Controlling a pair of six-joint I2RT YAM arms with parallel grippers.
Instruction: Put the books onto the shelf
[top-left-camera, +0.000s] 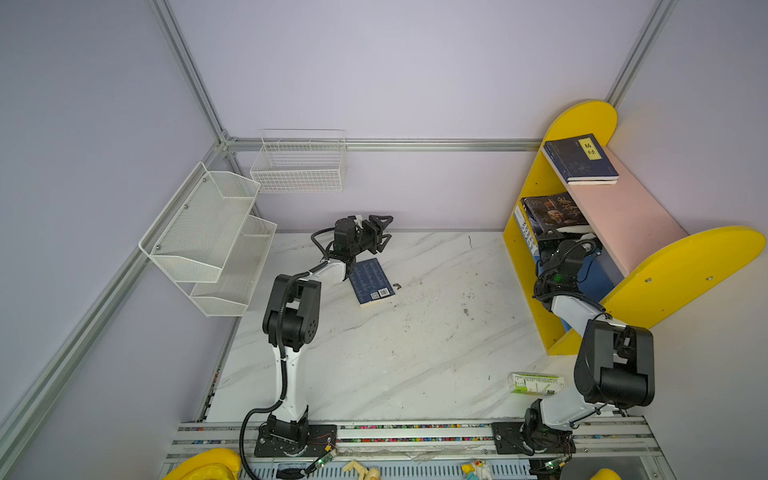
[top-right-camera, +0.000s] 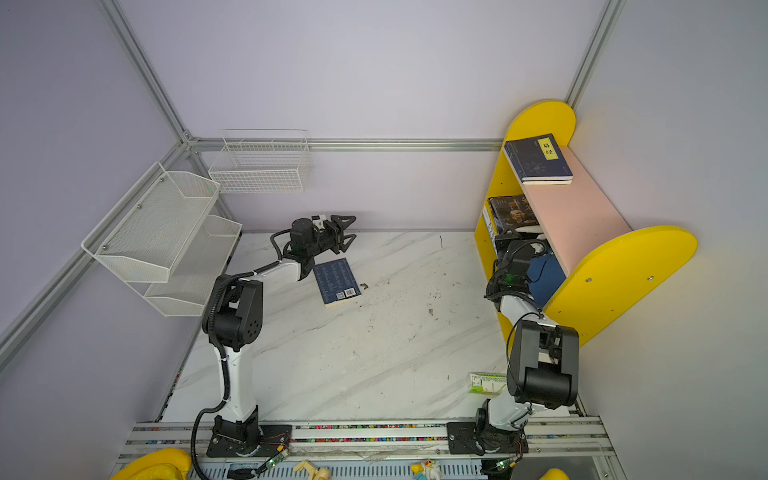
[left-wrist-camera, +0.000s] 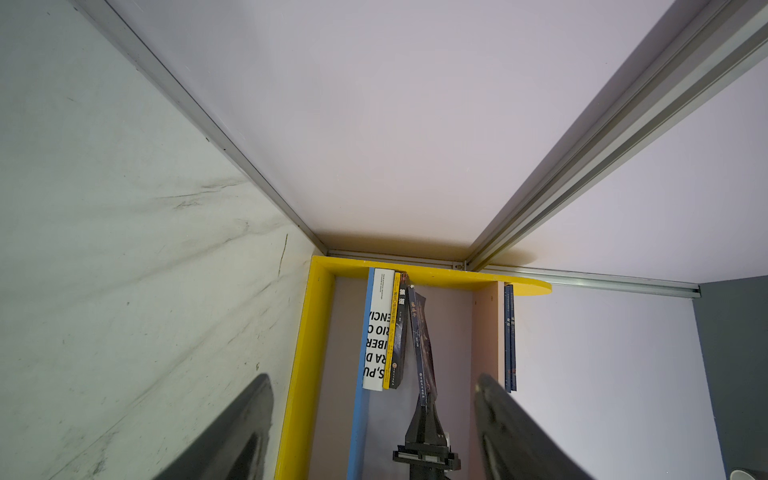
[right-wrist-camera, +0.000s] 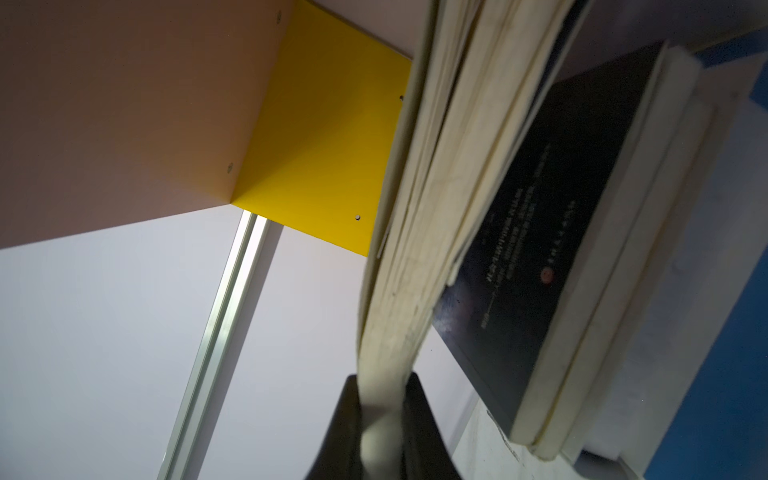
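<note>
Right gripper (right-wrist-camera: 380, 384) of mine clamps a dark-covered paperback (right-wrist-camera: 432, 199) in the shelf (top-left-camera: 582, 120), lower bay, fingertips hard to make out from above. Its cream pages fan loosely, tilted beside upright books (left-wrist-camera: 379, 332); my left gripper (top-left-camera: 380, 232) gapes wide.

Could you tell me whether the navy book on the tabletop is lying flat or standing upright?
Lying flat: the navy book rests on the table back cover up, its barcode showing in both top views.

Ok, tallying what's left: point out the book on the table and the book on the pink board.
book on the table (top-left-camera: 371, 283): in a top view, back cover's middle.
book on the pink board (top-left-camera: 580, 160): in a top view, front cover's middle.
</note>
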